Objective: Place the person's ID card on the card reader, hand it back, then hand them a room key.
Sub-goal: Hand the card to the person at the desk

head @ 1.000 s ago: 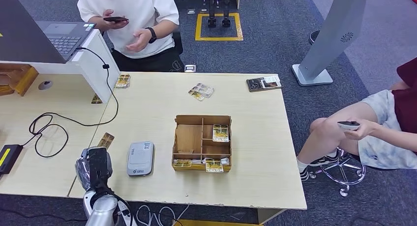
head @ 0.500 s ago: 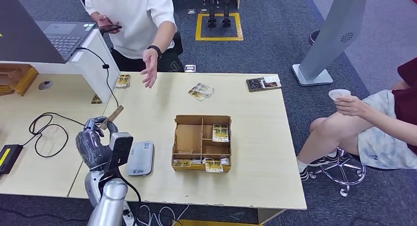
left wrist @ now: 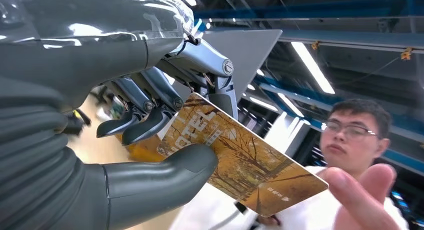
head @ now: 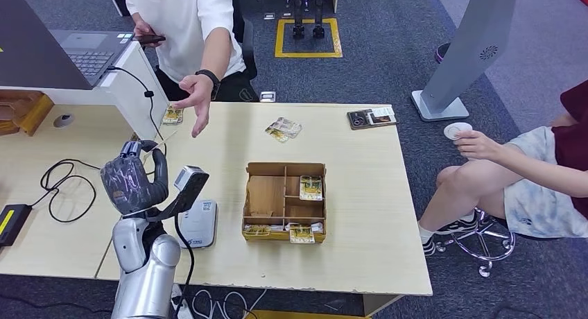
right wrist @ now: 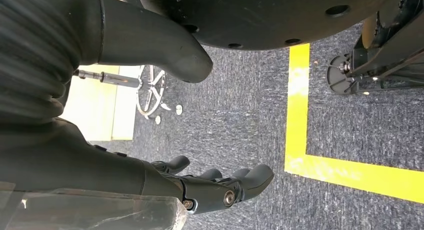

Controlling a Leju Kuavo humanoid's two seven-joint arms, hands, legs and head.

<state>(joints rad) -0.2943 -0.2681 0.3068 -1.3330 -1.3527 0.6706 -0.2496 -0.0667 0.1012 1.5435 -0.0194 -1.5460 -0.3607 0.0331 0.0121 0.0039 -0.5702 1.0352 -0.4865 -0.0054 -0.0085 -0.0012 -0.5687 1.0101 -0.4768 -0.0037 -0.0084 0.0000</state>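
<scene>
Left wrist view: the left hand point(left wrist: 125, 140) pinches the card point(left wrist: 240, 165) (long axis pointing toward the person's hand point(left wrist: 362, 195)).

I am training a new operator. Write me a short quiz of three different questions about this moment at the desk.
1. True or false: the left hand holds a card between thumb and fingers.
2. Which is nearest to the raised card? A) the outstretched hand of the person in white; B) the seated person with a cup; C) the laptop.
3. Fill in: the grey card reader lies on the table beside the compartmented wooden ____.

Key:
1. True.
2. A; in the left wrist view that hand is just beyond the card's edge.
3. Box.
</scene>
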